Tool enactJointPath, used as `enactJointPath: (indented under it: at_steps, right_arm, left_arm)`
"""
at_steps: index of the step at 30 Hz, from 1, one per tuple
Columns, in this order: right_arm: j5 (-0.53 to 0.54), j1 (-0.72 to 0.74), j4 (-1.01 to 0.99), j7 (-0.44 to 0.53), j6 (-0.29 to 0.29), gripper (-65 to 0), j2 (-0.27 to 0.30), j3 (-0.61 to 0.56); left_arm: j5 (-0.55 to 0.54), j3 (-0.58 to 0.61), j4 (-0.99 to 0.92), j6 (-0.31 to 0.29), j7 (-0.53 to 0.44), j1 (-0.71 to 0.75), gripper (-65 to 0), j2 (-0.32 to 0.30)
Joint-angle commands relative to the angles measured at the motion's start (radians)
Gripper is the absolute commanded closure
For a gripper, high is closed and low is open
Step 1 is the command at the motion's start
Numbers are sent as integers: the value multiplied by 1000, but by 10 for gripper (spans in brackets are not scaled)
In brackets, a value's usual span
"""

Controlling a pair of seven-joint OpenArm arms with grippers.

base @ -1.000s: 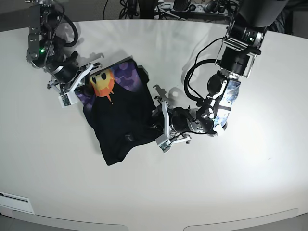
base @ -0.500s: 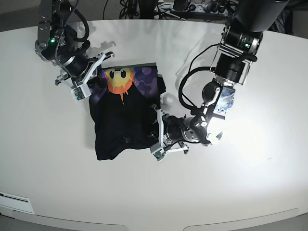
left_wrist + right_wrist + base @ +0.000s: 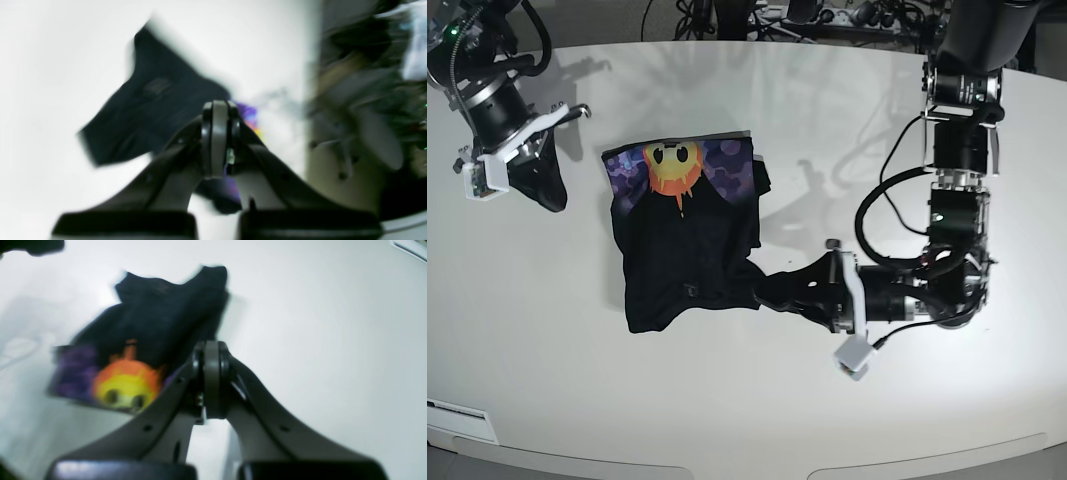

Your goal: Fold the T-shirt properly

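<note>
T-shirt [image 3: 685, 245], soft and limp, lies folded on white table [image 3: 757, 110]; best pinched at hem corners. Left gripper [image 3: 769, 291] and right gripper [image 3: 549, 195] both closed, empty.

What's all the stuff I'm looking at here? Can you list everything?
Black cloth T-shirt with a yellow-orange sun print on purple: one, folded, lying mid-table.
White round-edged table: one, under everything.
Cables and clutter: several, dark, behind the table's far edge.
Left gripper: one, black fingers shut, raised clear of the shirt.
Right gripper: one, black fingers shut, apart from the shirt, over bare table.
</note>
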Motion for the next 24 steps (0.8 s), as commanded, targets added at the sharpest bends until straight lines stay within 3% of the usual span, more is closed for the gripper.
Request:
enactJointPath:
  at_steps: [1, 5, 9, 16, 20, 24]
  right_arm:
    - [87, -23, 18, 24, 33, 0, 10, 37]
    - [298, -82, 18, -36, 130, 0, 10, 162]
    - [432, -153, 18, -113, 162, 0, 9, 264]
    - [512, -294, 18, -214, 170, 0, 9, 356]
    - [542, -378, 18, -285, 169, 0, 7, 407]
    - [651, -450, 18, -389, 170, 0, 3, 444]
  left_arm:
    - [-25, -30, 41, -8, -1, -2, 0, -20]
    - [-25, -161, 164, -7, -1, 137, 0, -76]
    - [-25, -266, 333, -5, -1, 326, 0, -140]
    - [-25, -421, 703, 10, -1, 701, 0, -261]
    - [-25, -549, 893, 10, -1, 932, 0, -265]
    - [-25, -672, 893, 54, -1, 1137, 0, -259]
